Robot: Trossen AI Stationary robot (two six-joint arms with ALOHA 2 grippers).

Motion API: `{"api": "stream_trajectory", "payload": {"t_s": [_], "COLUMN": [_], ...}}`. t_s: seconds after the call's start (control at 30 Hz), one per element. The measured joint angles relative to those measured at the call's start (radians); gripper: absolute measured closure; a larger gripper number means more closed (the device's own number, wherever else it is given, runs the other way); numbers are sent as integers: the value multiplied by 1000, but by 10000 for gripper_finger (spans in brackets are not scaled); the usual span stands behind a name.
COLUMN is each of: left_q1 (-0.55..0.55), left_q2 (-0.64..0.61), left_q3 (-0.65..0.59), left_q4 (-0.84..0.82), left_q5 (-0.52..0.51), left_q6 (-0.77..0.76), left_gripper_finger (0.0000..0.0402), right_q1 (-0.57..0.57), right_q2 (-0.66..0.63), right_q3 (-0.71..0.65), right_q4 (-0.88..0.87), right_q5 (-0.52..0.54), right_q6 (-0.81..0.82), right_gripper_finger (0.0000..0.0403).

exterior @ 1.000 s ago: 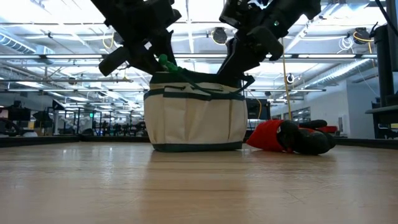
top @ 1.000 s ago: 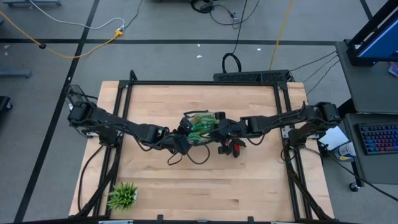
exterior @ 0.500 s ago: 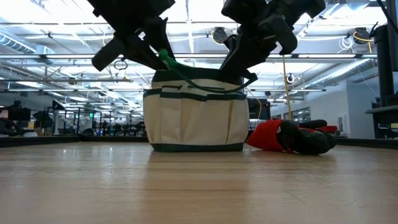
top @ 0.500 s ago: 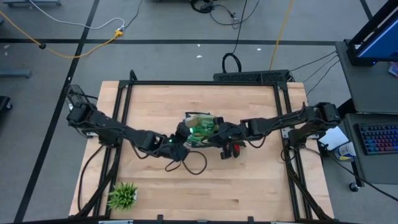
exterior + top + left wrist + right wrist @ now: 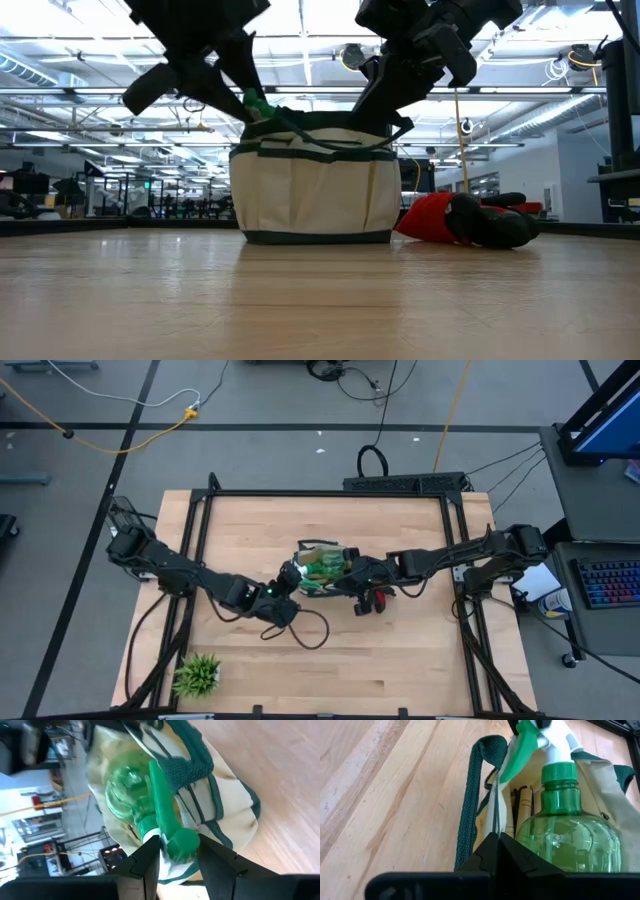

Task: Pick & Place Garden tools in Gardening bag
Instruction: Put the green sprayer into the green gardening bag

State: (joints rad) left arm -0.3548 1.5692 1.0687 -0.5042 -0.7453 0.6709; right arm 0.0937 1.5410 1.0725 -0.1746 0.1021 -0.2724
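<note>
- Green plastic fills the left wrist view: the left gripper [image 5: 176, 851] has its two fingers closed on the spray head of the bottle [image 5: 131, 795], at the top end of the trigger.
- No brand, label or writing can be read on the bottle, bag or gloves.
- The bottle is clear green with a solid green cap, collar and long trigger lever; in the right wrist view its sprayer body shows white above the collar [image 5: 559, 779].
- Its long axis runs steeply, body down inside the bag [image 5: 318, 565], head sticking up over the rim on the side toward the left arm; in the low view the green head [image 5: 256, 105] leans toward that arm.
- The right gripper [image 5: 499, 845] is pinched shut on the thin edge of the bag's rim, beside a dark green strap handle, on the side toward the right arm.
- The bag [image 5: 314, 183] is cream canvas with dark green trim bands and outer pockets; it stands upright near the middle of the bench [image 5: 400, 660].
- Dark thin tool parts show inside the bag next to the bottle; which tools they are cannot be told.
- The gloves [image 5: 468, 219], red and black, lie on the bench just beside the bag on the right arm's side.
- A small plant [image 5: 196, 674] stands near the bench's front left corner, well apart from the bag.
</note>
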Motion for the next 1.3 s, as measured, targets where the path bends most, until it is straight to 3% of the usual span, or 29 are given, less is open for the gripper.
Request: {"api": "stream_trajectory", "payload": {"t_s": [0.47, 0.83, 0.93, 1.1, 1.3], "left_q1": [-122, -183, -114, 68, 246], "left_q2": [0, -78, -110, -112, -112], "left_q3": [3, 7, 5, 5, 5], "left_q4": [55, 225, 228, 222, 205], "left_q5": [-234, -267, -165, 197, 506], "left_q6": [53, 75, 42, -74, -216], "left_gripper_finger": [270, 270, 270, 271, 271], "right_q1": [0, 0, 0, 0, 0], "right_q2": [0, 0, 0, 0, 0], "right_q3": [0, -63, -67, -68, -68], "right_q4": [-2, 67, 97, 156, 149], "right_q5": [-2, -3, -6, -56, -54], "right_q6": [-1, -2, -2, -34, -28], "right_gripper_finger": [401, 401, 401, 401, 401]}}
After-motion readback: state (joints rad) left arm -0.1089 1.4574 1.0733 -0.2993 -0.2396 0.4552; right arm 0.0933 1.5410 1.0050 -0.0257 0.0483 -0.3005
